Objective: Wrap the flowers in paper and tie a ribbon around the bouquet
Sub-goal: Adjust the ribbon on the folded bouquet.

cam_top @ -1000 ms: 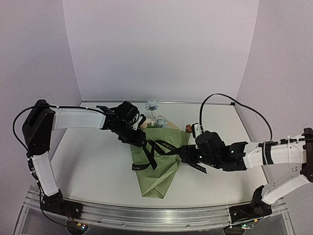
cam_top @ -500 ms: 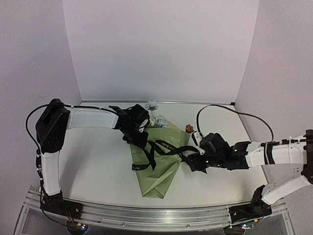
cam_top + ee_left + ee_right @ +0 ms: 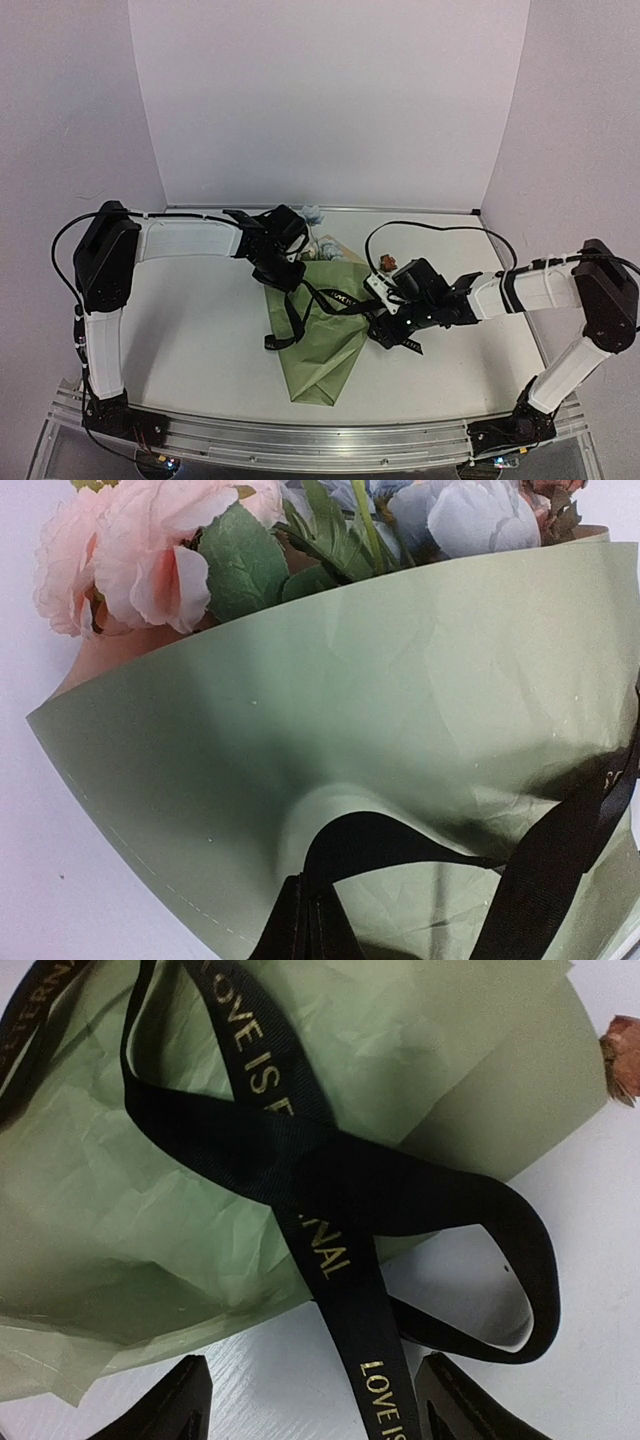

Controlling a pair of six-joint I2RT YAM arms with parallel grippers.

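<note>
We see the bouquet (image 3: 325,330) lying on the white table (image 3: 190,330) between the two arms, its narrow folded point toward the arm bases and its wide mouth toward the back wall. The paper (image 3: 400,680) is a soft olive green, smooth and curved at the rim in the left wrist view, and heavily creased lower down in the right wrist view. Along the rim a tan inner face shows just under the blooms. The flowers (image 3: 130,550) crowd out of the mouth: a full cream-pink bloom at one side, pale blue heads beside it, and green leaves between them. A small rust-orange bloom (image 3: 622,1055) lies on the table just beside the paper's right edge. The ribbon (image 3: 300,1160) is black and flat with gold lettering; we can read "LOVE IS" on it. It crosses over itself on top of the paper in a loose loop, and one end trails off the left side of the cone. The left gripper (image 3: 290,278) sits at the cone's upper left edge with its fingers closed on the ribbon, which gathers into folds at the bottom of its wrist view. The right gripper (image 3: 312,1365) hovers low at the cone's right edge, fingers spread apart, with a ribbon strand running between them untouched.
</note>
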